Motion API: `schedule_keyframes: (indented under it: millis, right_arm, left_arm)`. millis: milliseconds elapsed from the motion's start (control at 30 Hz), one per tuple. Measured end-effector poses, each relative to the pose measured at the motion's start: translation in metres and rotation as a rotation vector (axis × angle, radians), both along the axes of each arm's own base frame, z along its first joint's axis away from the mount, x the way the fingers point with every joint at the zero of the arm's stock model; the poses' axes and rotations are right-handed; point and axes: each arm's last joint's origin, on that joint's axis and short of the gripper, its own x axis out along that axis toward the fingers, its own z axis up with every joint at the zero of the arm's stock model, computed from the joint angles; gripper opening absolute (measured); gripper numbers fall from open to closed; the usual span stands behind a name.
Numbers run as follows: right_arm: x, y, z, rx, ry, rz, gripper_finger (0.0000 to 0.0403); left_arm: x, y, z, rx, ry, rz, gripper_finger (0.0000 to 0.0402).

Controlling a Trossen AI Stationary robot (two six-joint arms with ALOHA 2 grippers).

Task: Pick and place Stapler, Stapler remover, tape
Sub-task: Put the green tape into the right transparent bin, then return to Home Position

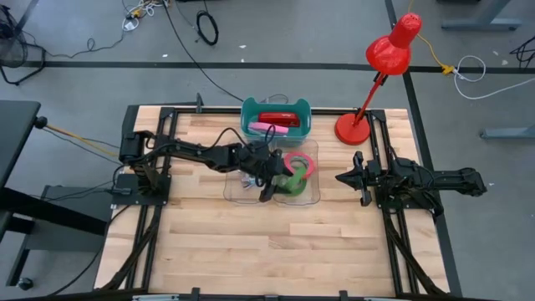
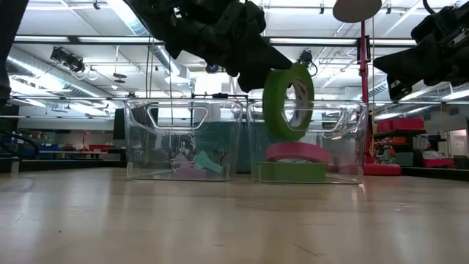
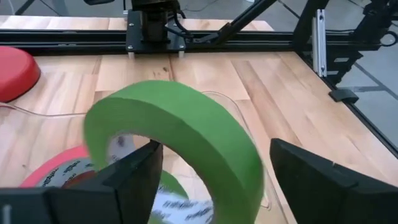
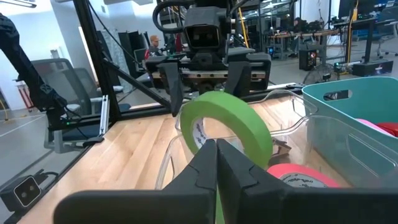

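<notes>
A green tape roll (image 2: 288, 99) stands on edge in the air above the right clear bin (image 2: 344, 139). Below it in that bin, a red-pink roll (image 2: 297, 152) lies flat on a second green roll (image 2: 292, 172). My left gripper (image 1: 280, 180) is open over the bin, with its fingers on either side of the upper green roll (image 3: 186, 137). My right gripper (image 1: 341, 177) is shut and empty, to the right of the bins. My left gripper's fingers (image 3: 134, 174) stand wide apart, pointing mostly sideways and slightly down, one at the green roll's hole and the other beyond its outer rim. A gap shows between the roll and one finger (image 3: 311, 174). I cannot tell whether the other finger touches it. The roll is upright, clear of the rolls below.
A left clear bin (image 2: 183, 139) holds small teal and pink items (image 2: 199, 161). A teal bin (image 1: 276, 117) behind it holds a red stapler (image 1: 276, 118) and a pink one. A red desk lamp (image 1: 368, 100) stands at the far right. Bare wood lies toward the near edge.
</notes>
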Motion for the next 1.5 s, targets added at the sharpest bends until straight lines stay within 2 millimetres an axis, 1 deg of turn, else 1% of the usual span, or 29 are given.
schedule_keyframes:
  millis: [267,467,733,933,1033,1400,1500]
  right_arm:
    - [0.0,0.0,0.0,0.0,0.0,0.0,0.0006]
    - [0.0,0.0,0.0,0.0,0.0,0.0,0.0006]
    - [0.0,0.0,0.0,0.0,0.0,0.0,0.0006]
    - [0.0,0.0,0.0,0.0,0.0,0.0,0.0006]
    - [0.0,0.0,0.0,0.0,0.0,0.0,0.0006]
    - [0.0,0.0,0.0,0.0,0.0,0.0,0.0006]
    - [0.0,0.0,0.0,0.0,0.0,0.0,0.0006]
  left_arm:
    - [0.0,0.001,0.0,0.011,0.0,0.021,0.0301]
    - [0.0,0.001,0.0,0.054,0.001,0.081,0.0301]
    - [0.0,0.0,-0.002,0.16,0.015,0.102,0.03]
    - [-0.004,-0.003,-0.01,0.268,0.087,0.052,0.03]
    - [-0.005,-0.004,-0.01,0.327,0.092,0.04,0.03]
    - [-0.004,-0.005,-0.01,0.325,0.091,0.056,0.03]
    - [-0.002,-0.005,-0.003,0.273,0.082,0.094,0.03]
